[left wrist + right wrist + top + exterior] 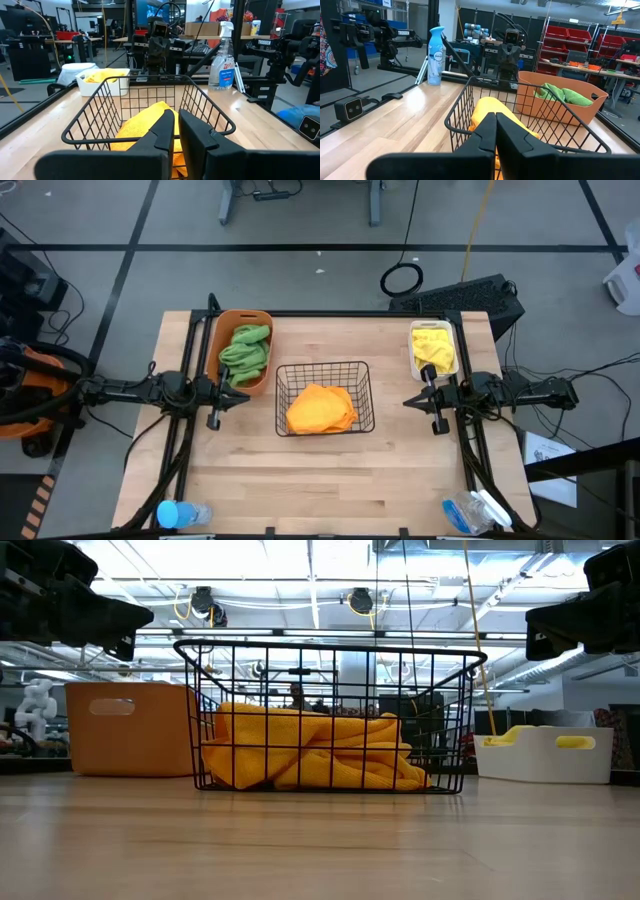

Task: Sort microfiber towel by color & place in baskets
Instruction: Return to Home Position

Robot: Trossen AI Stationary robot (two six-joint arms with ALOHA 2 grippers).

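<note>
Both grippers closed, one on each side of the wire basket.

My left gripper (243,397) hangs just left of the black wire basket (322,365) and my right gripper (408,401) just right of it. Each has its fingers pressed together, gripping nothing, and the basket stands between them. Orange towels (320,410) lie heaped inside the basket. Green towels (245,348) fill the orange tub (245,315) near the left gripper, and yellow towels (433,348) lie in the white bin (433,326) near the right one. The pale wood table (330,480) stands in a workshop. A spray bottle (180,513) stands at one near corner.
</note>
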